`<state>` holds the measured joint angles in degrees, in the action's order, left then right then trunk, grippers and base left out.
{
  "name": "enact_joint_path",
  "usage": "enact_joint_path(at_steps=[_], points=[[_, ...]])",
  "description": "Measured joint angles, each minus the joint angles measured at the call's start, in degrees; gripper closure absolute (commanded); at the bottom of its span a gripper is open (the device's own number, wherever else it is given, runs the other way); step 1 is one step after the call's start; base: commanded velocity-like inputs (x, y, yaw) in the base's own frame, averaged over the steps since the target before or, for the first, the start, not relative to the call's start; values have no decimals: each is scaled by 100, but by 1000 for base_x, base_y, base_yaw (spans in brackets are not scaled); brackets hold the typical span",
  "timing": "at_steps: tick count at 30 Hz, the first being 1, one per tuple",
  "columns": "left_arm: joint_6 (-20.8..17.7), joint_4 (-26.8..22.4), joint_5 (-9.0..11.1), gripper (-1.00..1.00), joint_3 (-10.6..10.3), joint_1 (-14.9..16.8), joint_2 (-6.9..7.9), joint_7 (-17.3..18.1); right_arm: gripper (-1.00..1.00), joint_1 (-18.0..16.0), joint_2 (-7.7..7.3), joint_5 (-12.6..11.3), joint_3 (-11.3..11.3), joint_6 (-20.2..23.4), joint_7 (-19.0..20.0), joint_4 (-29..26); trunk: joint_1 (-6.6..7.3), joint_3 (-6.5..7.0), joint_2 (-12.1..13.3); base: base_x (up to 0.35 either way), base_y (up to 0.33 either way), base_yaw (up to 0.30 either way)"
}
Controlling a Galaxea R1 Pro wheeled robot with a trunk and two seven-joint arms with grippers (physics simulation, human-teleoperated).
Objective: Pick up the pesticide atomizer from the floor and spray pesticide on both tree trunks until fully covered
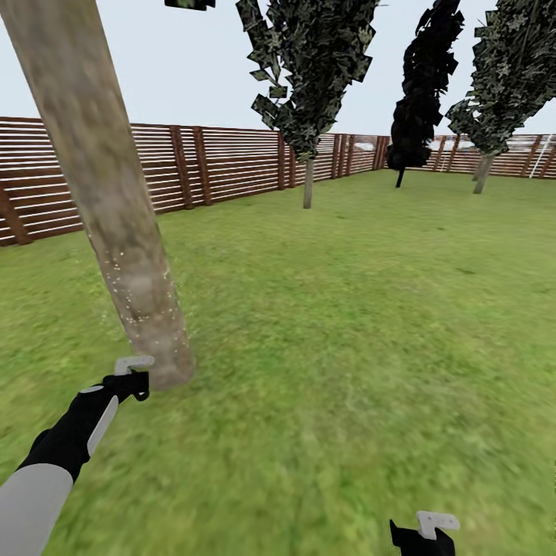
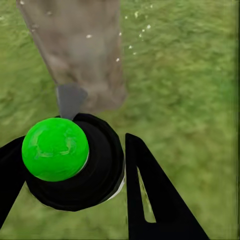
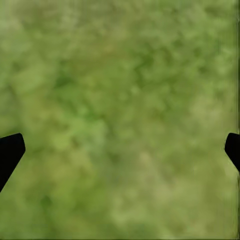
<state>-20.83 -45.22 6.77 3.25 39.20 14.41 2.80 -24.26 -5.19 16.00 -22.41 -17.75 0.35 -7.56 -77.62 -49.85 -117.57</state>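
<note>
A thick mottled grey-brown tree trunk (image 1: 116,224) leans up from the grass at the left. White spray specks dot its lower part. My left gripper (image 1: 133,380) is just short of the trunk's base, shut on the pesticide atomizer (image 2: 75,165), a dark bottle with a bright green spot. In the left wrist view its grey nozzle (image 2: 70,100) faces the tree trunk (image 2: 85,55), which stands close ahead. My right gripper (image 1: 425,534) hangs low at the bottom right over the floor (image 3: 120,100). It is open, with nothing between its black fingertips (image 3: 10,150).
Green lawn (image 1: 347,324) stretches ahead and to the right. A brown slat fence (image 1: 224,162) rings the garden. Three thin-stemmed dark cone trees (image 1: 309,93) stand far back along it.
</note>
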Motion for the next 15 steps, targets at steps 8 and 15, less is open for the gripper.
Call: enact_joint_path(at_steps=[8, 15], points=[[-1, 5, 0, 100, -4, 0, 0, -4, -100, 0, 0, 0, 0, 0, 0, 0, 0, 0, 0, 181, -240, 0], [-2, 7, 0, 100, 0, 0, 0, -7, -100, 0, 0, 0, 0, 0, 0, 0, 0, 0, 0, 181, -240, 28]])
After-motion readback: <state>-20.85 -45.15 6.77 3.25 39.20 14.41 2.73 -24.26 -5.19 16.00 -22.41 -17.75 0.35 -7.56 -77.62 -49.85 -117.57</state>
